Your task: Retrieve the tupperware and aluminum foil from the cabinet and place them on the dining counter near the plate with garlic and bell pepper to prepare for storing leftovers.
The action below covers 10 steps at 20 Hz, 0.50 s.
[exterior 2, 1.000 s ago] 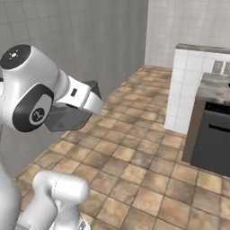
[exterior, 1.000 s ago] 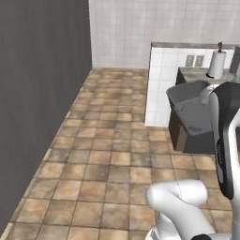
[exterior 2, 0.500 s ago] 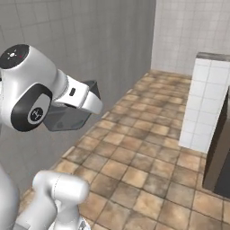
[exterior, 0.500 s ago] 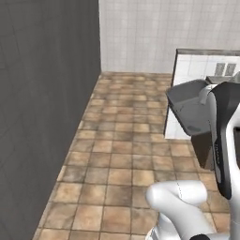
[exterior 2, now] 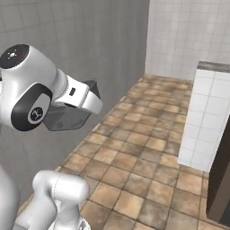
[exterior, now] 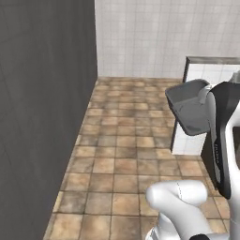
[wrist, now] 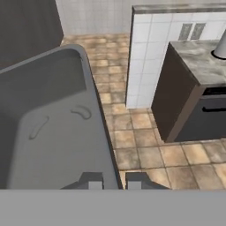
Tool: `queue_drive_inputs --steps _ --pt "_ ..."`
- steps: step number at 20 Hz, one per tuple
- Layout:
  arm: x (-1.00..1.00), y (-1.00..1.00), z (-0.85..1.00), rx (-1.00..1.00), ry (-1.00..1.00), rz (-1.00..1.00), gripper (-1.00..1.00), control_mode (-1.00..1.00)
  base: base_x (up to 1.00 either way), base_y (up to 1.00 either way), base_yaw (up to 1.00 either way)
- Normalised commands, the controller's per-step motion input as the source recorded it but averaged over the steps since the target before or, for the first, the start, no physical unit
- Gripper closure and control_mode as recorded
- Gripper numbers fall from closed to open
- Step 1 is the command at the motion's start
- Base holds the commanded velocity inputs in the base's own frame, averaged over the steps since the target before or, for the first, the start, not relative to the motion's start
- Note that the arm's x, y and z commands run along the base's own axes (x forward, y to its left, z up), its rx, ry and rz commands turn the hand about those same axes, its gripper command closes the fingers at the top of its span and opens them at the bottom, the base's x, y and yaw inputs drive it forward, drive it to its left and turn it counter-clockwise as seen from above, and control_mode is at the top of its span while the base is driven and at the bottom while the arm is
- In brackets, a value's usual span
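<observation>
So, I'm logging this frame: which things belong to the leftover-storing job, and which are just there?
Job:
- grey tupperware, its wall clamped in the end effector

Just there:
- white tiled counter end
- dark cabinet with stone top
- grey wall

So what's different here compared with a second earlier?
The base has turned: the dark wall now covers more of the left base view, and the white tiled counter has slid towards the right edge in both base views. The gripper stays shut on the grey tupperware, held in the same pose.
</observation>
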Motion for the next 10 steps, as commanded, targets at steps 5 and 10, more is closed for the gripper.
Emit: queue_drive_inputs --steps 5,10 --pt "0.00 0.00 0.00 0.00 0.00 0.00 1.00 1.00 1.00 0.00 -0.19" --pt "0.00 0.00 0.00 0.00 0.00 0.00 1.00 1.00 1.00 0.13 -0.22"
